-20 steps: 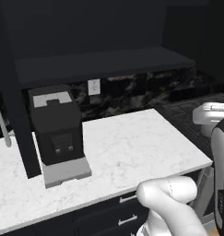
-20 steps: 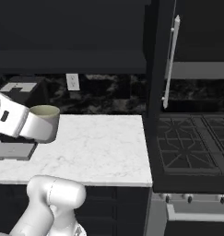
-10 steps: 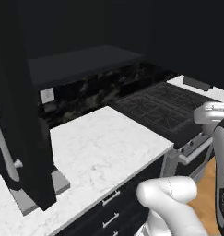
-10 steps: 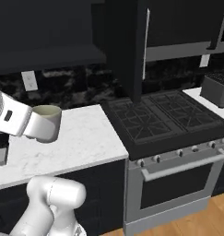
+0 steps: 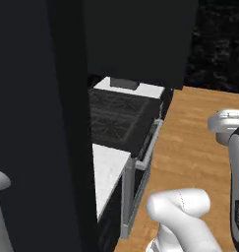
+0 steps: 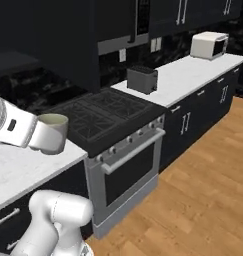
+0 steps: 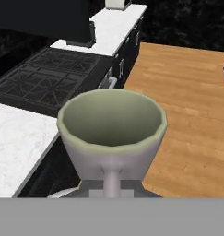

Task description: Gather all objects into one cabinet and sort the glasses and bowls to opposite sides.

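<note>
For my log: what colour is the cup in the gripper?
Dull grey-beige cup, with a slightly greenish inside; clearest in the hand view.

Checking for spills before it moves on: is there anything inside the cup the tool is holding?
No, the hand view looks straight into the grey-beige cup and its pale inside is bare.

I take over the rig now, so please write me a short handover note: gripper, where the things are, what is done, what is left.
Gripper: shut on the grey-beige cup, held upright in the air.
Place: the cup hangs over the white counter's edge, beside the stove; a toaster and a microwave stand on the far counter.
Done: cup picked up.
Left: put this cup in the cabinet on the glasses' side. I cannot see the other cup, the bowls or the shelf from here.
</note>
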Robot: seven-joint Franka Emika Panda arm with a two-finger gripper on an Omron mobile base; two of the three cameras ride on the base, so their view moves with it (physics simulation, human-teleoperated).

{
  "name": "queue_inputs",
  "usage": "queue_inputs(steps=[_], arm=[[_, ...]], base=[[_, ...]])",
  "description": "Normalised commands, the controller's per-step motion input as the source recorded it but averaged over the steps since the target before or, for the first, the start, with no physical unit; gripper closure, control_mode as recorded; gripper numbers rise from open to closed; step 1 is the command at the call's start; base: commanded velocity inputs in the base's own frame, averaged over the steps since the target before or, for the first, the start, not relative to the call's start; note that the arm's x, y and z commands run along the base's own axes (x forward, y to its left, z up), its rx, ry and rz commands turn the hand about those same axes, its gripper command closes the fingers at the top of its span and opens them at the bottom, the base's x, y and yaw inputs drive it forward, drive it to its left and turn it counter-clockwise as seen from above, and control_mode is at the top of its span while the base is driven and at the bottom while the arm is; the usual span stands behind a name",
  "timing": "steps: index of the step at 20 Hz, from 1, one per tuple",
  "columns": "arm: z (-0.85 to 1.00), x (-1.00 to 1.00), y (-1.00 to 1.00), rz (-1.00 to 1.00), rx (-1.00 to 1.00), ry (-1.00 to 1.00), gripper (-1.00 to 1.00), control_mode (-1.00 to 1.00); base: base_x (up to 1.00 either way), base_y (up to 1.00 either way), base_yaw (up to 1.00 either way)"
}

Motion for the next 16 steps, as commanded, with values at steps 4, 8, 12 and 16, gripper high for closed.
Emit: queue_inputs(steps=[4,8,12,16], arm=[[0.00,0.00,0.00,0.00,0.00,0.00,1.00,1.00],[0.00,0.00,0.00,0.00,0.00,0.00,1.00,1.00],[0.00,0.00,0.00,0.00,0.00,0.00,1.00,1.00],[0.00,0.00,0.00,0.00,0.00,0.00,1.00,1.00]], base=[[-0.08,-0.11,-0.81],[0.03,-0.38,-0.70],[0.46,-0.55,-0.44],[0.57,-0.60,-0.27]])
